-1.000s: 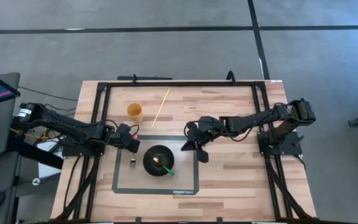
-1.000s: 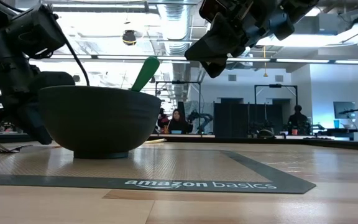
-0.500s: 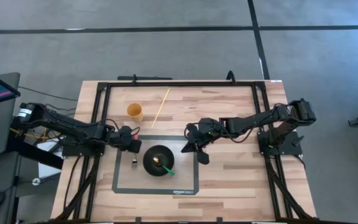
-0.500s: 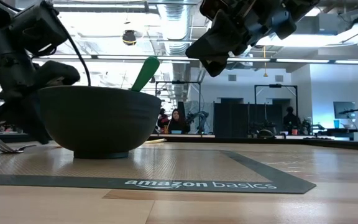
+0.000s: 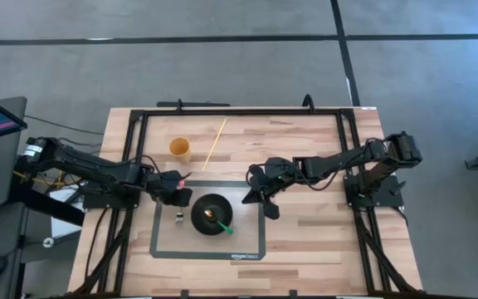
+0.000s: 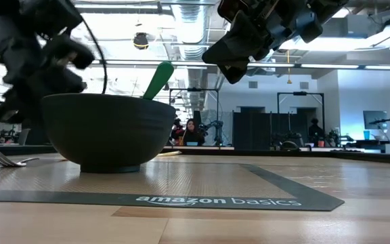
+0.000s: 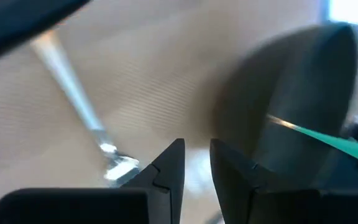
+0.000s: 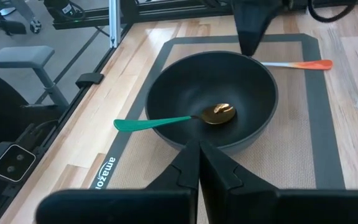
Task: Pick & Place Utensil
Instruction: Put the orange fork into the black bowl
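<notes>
Since the fork (image 5: pixel 178 218) lies on the grey mat (image 5: pixel 163 245) just at 9 o'clock of the black bowl (image 5: pixel 199 208), my left gripper (image 5: pixel 175 188) is the nearer one for it. In the high view the fork sits at about 6 o'clock from that gripper, close by but not touching it. Its long axis runs roughly 12 to 6. My left wrist view shows its silver handle slanting away past my fingertips (image 7: pixel 173 165). These stand a narrow gap apart and hold nothing.

I judge the coming move leaves the fork where it lies: those fingers are rising and opening, and go next to the bowl with the spoon.

The bowl already carries a green-handled spoon (image 5: pixel 225 228), its handle leaning out over the rim toward 4 o'clock. The fork's orange-tipped handle lies on the bowl's far side from my right arm, near my left gripper.

My right gripper (image 5: pixel 260 198) hangs above the bench (image 5: pixel 305 149) at 2 o'clock of the bowl, fingers pressed together and empty.
</notes>
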